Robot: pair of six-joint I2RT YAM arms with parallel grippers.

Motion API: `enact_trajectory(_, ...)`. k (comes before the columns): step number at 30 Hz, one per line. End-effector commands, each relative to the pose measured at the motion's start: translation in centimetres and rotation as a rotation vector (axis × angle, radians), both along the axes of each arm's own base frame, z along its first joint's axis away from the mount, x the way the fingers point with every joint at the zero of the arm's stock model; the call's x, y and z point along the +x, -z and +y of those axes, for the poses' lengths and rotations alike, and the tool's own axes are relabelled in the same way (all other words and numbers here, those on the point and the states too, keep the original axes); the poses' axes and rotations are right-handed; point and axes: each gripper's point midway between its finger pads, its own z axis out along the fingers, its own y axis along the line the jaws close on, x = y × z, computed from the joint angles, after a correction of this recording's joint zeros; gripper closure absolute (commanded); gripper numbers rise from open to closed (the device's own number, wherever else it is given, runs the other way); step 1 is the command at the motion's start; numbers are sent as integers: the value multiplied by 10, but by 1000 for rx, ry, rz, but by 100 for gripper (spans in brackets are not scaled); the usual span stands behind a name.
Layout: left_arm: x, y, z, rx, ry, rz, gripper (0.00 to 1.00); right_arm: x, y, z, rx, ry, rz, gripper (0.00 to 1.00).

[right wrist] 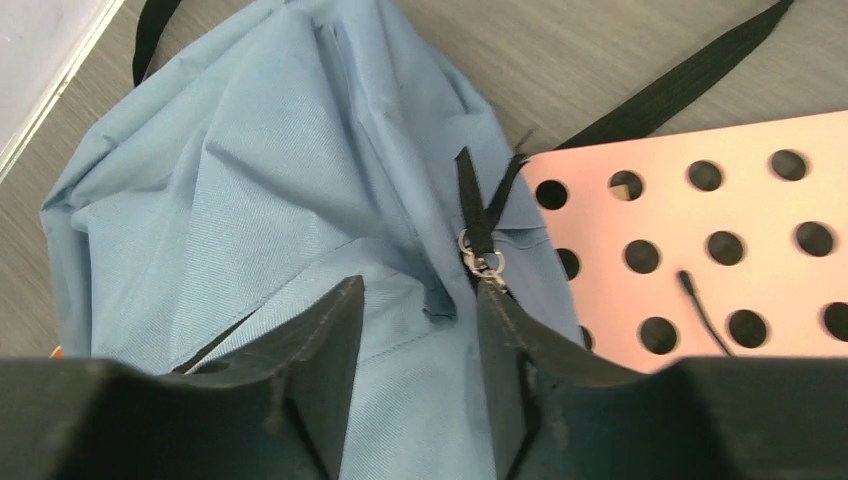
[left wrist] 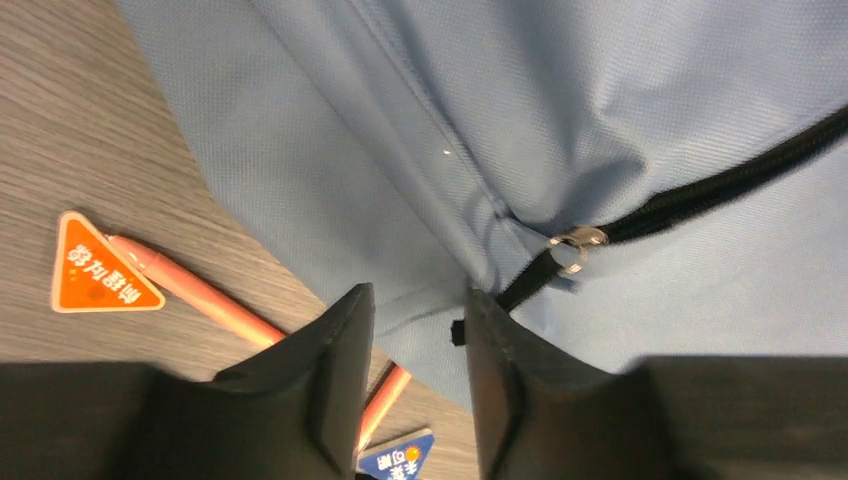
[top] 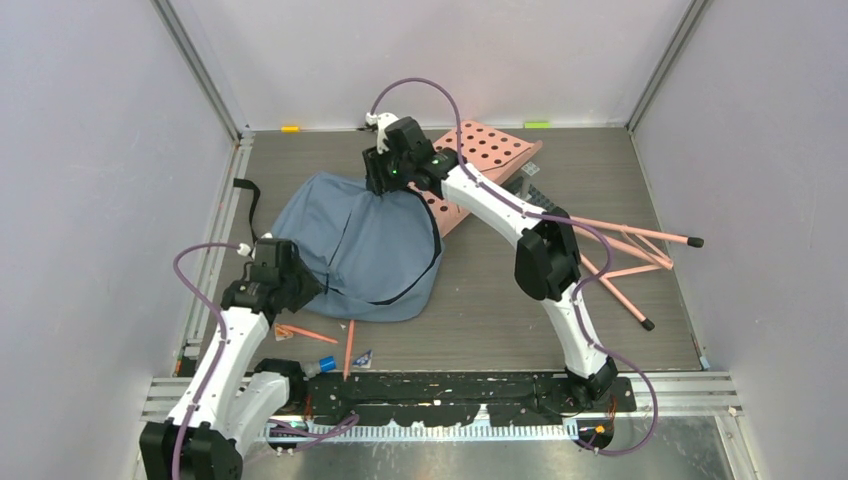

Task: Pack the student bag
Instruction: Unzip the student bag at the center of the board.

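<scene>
The dusty-blue student bag point(top: 365, 250) lies flat on the table, its black zipper curving along its right side. My left gripper point(top: 303, 283) is at the bag's near-left corner. In the left wrist view it point(left wrist: 420, 300) is open, its jaws on either side of the bag's edge point(left wrist: 430, 150), just short of a silver zipper ring point(left wrist: 574, 246). My right gripper point(top: 384, 182) is at the bag's far end. In the right wrist view it point(right wrist: 420, 290) is open over the fabric point(right wrist: 250, 220), with a second zipper ring point(right wrist: 482, 262) at its right fingertip.
A pink perforated board point(top: 492, 152) lies under the bag's far right edge, and a pink rod frame point(top: 630, 250) lies to the right. Orange pens point(top: 349, 348), an orange triangle point(left wrist: 98, 270) and a blue triangle point(left wrist: 400, 455) lie near the bag's front edge. A black strap point(top: 250, 200) trails left.
</scene>
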Motion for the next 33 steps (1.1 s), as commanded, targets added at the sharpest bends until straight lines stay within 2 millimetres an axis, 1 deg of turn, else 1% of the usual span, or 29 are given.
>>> enact_trajectory(1,9,-49,0,16,50,-87,45,6,-113,-14,196,106,-132,42)
enact_trajectory(3,15,-67,4,52,67,-127,35,0,-120,-19,259,185,-64,39)
enact_trajectory(4,18,-76,6,77,80,-149,29,-1,-122,-22,271,222,-46,38)
enact_trajectory(5,21,-83,9,100,91,-164,25,-3,-121,-27,296,300,-3,38)
enact_trajectory(6,24,-89,11,123,103,-176,22,-3,-117,-35,286,361,17,38)
enact_trajectory(7,27,-94,12,143,119,-183,19,-9,-116,-35,319,410,64,37)
enact_trajectory(8,30,-97,13,163,137,-188,17,-11,-109,-38,313,448,89,36)
enact_trajectory(9,33,-98,14,179,155,-184,16,-16,-109,-35,339,473,122,36)
enact_trajectory(10,35,-97,14,192,173,-172,15,-22,-102,-33,327,486,146,32)
enact_trajectory(12,38,-94,15,212,201,-145,14,-32,-95,-27,315,504,183,27)
enact_trajectory(14,40,-93,15,221,219,-127,12,-41,-82,-18,284,502,213,26)
enact_trajectory(18,42,-90,13,214,221,-134,10,-59,-66,-1,228,464,248,25)
enact_trajectory(20,42,-88,12,204,214,-140,10,-64,-61,7,208,452,258,24)
enact_trajectory(22,41,-86,12,198,206,-145,9,-67,-55,15,199,446,263,24)
enact_trajectory(23,40,-86,12,195,201,-147,9,-67,-55,18,203,444,260,23)
enact_trajectory(25,38,-84,13,195,191,-146,8,-68,-45,24,191,442,271,23)
enact_trajectory(28,36,-86,15,192,164,-161,8,-70,-32,29,159,443,286,23)
enact_trajectory(29,36,-87,15,190,158,-170,8,-72,-24,30,138,444,293,23)
enact_trajectory(33,35,-85,15,178,146,-178,7,-77,-13,33,105,441,269,27)
